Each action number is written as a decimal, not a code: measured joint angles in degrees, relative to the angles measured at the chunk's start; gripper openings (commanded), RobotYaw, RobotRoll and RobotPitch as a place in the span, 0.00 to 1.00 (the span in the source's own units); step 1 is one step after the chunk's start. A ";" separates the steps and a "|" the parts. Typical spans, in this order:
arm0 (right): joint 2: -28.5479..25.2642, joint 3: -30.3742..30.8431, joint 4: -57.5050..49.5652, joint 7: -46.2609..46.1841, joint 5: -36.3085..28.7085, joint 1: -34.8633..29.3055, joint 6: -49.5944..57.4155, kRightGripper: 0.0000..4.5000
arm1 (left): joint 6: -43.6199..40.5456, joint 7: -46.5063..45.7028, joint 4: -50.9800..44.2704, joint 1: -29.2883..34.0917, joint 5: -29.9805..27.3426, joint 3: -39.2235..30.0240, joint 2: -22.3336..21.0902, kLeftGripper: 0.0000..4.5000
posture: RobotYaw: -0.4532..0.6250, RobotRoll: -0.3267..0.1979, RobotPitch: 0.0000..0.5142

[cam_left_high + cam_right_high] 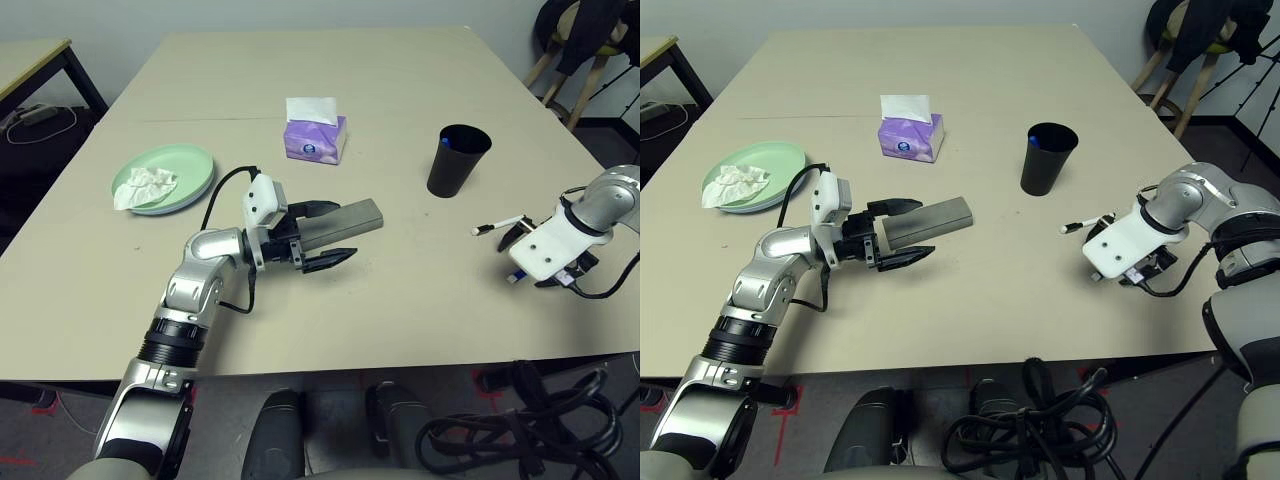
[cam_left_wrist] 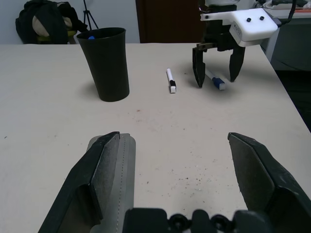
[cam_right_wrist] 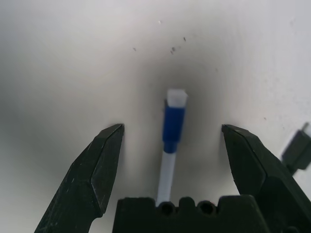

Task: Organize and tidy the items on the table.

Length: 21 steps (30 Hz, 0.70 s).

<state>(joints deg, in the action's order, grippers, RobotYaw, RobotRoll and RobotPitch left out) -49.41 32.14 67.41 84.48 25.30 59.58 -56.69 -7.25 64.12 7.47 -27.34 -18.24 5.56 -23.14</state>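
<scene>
The left gripper (image 1: 318,235) stands wide open above the grey glasses case (image 1: 343,222), touching nothing, near the middle of the table (image 1: 400,300). The right gripper (image 2: 216,68), fingers spread and gripping nothing, straddles a blue-capped pen (image 3: 172,141) lying by the right edge. The black cup (image 1: 457,159) and purple tissue box (image 1: 315,139) stand further back; a crumpled tissue (image 1: 145,186) lies on the mint green plate (image 1: 190,170) near the left edge.

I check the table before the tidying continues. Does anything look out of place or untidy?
Yes. A crumpled white tissue lies on the mint green plate, like rubbish on a dish. Two pens lie loose on the beige table: a black-capped pen, and a blue-capped pen between the open right gripper's fingers.
</scene>
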 measured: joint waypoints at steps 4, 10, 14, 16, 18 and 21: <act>0.19 -1.24 -0.86 3.54 -1.91 -0.61 3.19 0.91 | 0.05 0.00 0.00 0.00 0.00 0.00 -0.05 1.00 | 0.53 0.62 0.26; 0.11 -1.14 -2.21 1.46 0.81 -0.66 4.69 0.43 | 0.40 0.00 0.02 0.00 0.00 0.01 -0.05 1.00 | 0.53 0.62 0.26; 0.10 -1.09 -2.31 0.00 2.17 -0.63 4.09 0.09 | 0.51 0.00 0.02 0.00 0.00 0.01 -0.06 1.00 | 0.53 0.62 0.25; 0.12 -1.09 -2.30 -0.14 2.50 -0.63 3.83 0.07 | 0.55 0.00 0.02 -0.01 0.00 0.01 -0.07 1.00 | 0.53 0.62 0.25; 0.21 -1.16 -2.30 -0.10 2.59 -0.61 3.77 0.07 | 0.60 0.00 0.04 -0.01 0.00 0.01 -0.10 1.00 | 0.53 0.62 0.24; 0.83 -1.66 -2.24 2.50 0.89 -0.54 4.72 0.07 | 0.65 0.00 0.13 -0.01 0.01 0.01 -0.32 1.00 | 0.52 0.62 0.23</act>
<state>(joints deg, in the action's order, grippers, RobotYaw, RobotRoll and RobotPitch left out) -48.58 30.48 65.17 86.98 26.19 59.04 -51.96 -6.60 64.13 7.59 -27.35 -18.24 5.56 -23.46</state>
